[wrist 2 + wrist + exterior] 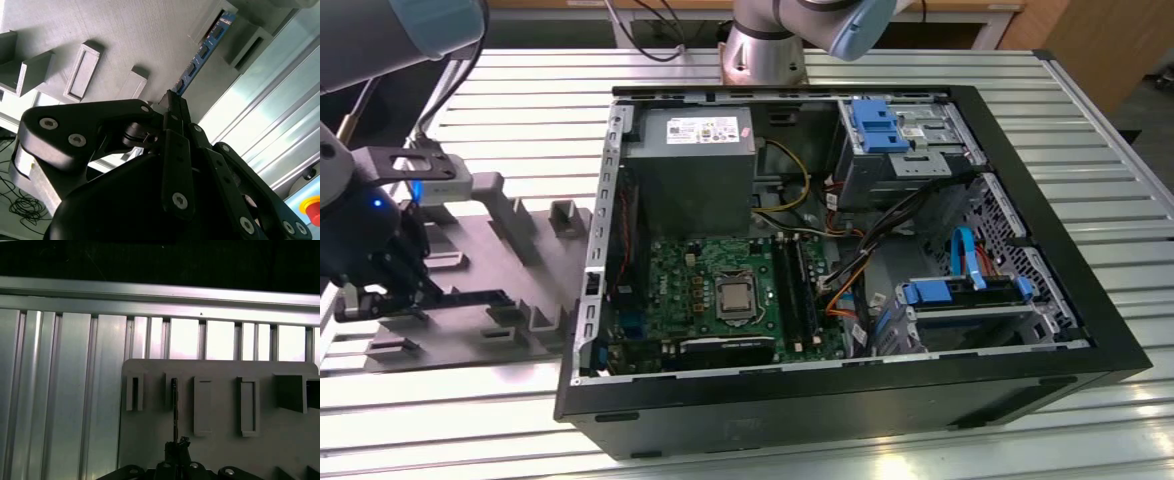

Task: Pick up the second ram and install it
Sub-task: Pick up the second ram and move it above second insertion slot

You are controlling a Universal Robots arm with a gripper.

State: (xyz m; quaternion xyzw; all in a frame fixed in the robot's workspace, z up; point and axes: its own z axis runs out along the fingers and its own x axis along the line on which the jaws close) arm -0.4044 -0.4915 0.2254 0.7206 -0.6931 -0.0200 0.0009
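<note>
The second ram (202, 50) is a thin dark stick with small chips, and its far end sits at a slot of the grey fixture block (115, 40). In the first wrist view the second ram (174, 410) shows edge-on, running from that slot to my fingertips. My gripper (172, 100) is shut on its near end. In the exterior view my gripper (380, 298) hangs over the fixture block (520, 250) at the exterior view's left. The green motherboard (707, 270) with its long black slots (794, 285) lies inside the open computer case (854, 400).
The case stands on a ribbed aluminium table (494, 100), to the exterior view's right of the fixture. Cables, blue drive bays (887, 125) and a power supply (687, 165) crowd the case. The fixture's upright posts (247, 407) stand beside the ram. A red button (312, 210) sits at the table edge.
</note>
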